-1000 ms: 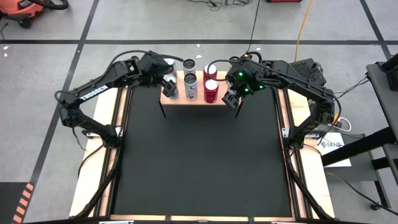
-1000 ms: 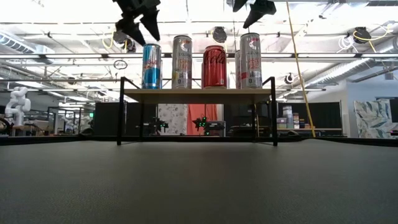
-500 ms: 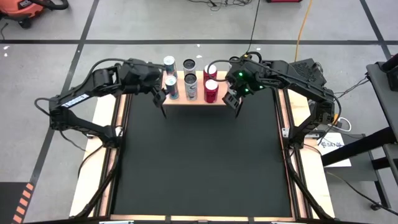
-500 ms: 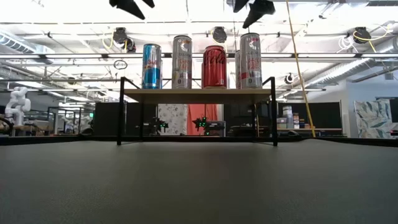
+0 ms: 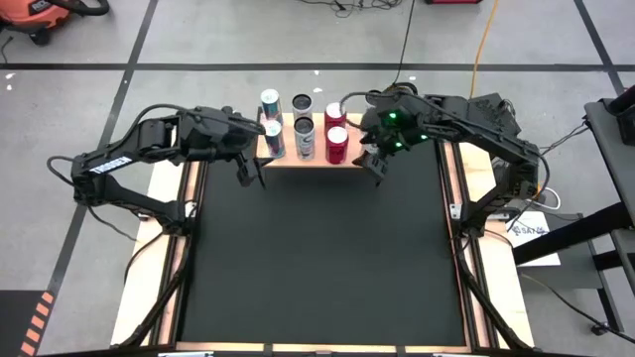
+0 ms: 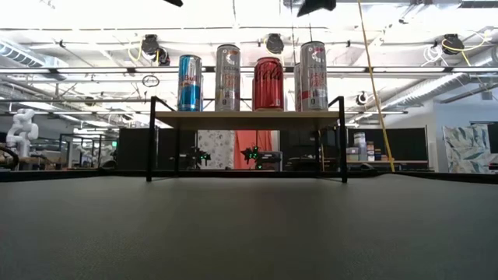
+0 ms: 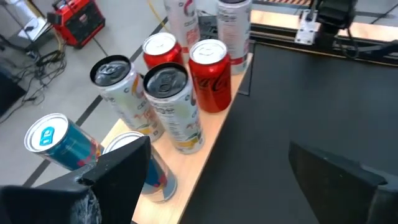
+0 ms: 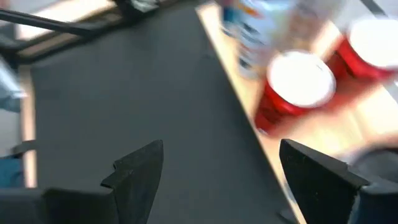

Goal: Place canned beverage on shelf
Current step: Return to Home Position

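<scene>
Black table (image 5: 317,258), shelf (image 5: 316,163) lengthwise along far edge (cans (image 5: 305,129) upright), left claw (image 5: 246,171), right claw (image 5: 375,161), both spread wide

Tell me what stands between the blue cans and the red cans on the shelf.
Two silver cans, one behind the other, stand between the blue cans and the red cans on the shelf. The high view shows this best.

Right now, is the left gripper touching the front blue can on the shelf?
Apart. The left gripper hangs well above the front blue can, with open air between them.
</scene>
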You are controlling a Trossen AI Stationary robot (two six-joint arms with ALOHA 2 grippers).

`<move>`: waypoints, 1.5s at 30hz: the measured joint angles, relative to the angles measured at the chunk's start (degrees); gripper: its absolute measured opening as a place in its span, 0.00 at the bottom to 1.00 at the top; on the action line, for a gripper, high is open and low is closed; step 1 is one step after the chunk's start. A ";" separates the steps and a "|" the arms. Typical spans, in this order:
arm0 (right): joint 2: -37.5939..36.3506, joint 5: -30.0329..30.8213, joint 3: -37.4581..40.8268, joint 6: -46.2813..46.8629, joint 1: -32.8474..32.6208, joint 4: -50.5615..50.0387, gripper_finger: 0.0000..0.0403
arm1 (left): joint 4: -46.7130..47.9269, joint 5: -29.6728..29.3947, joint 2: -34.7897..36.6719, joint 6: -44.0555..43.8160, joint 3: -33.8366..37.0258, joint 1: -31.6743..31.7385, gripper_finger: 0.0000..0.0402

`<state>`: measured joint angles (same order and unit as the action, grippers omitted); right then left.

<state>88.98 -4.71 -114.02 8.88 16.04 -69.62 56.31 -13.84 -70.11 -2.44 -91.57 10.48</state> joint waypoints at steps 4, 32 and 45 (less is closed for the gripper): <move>-2.98 -1.23 0.00 -2.49 -1.61 2.97 0.76 | 0.36 -1.06 1.79 0.16 0.02 -1.64 0.95; -32.98 0.16 47.40 -7.68 -12.11 49.66 0.76 | -20.58 -12.11 42.48 -5.79 45.26 -11.21 0.95; -40.45 0.10 81.19 -6.70 -13.24 82.65 0.76 | -42.78 -12.14 54.23 -0.19 71.44 -11.74 0.95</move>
<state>48.53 -4.60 -32.82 2.18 2.81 13.03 13.54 -25.99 -15.88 -2.62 -20.13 -1.26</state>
